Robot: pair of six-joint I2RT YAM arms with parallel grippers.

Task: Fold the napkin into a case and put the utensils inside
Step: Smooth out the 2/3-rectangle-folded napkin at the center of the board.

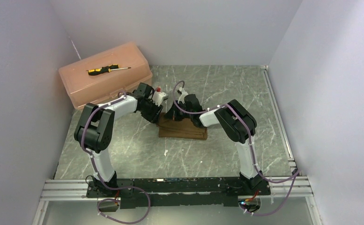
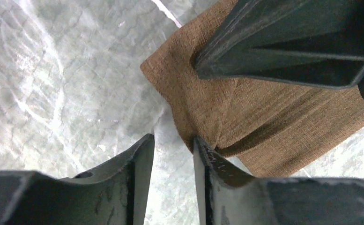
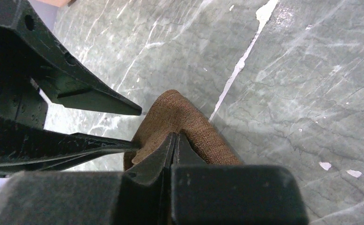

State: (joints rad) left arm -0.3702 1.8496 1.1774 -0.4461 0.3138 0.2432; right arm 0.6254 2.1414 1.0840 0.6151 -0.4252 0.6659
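Right pincer (image 3: 174, 140) is pressed tight together on a raised fold of the napkin (image 1: 183, 128), pinching the brown cloth up off the marbled grey surface (image 1: 245, 93) at its far left corner. Left pincer (image 2: 173, 145) sits right alongside with its fingers parted and nothing between them; its right finger (image 2: 208, 161) touches the napkin's edge, the other is over bare surface. From above, both arms meet over the cloth's far left end, while the rest of the napkin lies flat as a folded oblong near the middle of the surface. Back left, a pink box (image 1: 106, 75) carries a yellow-and-black screwdriver (image 1: 107, 70) on its lid.
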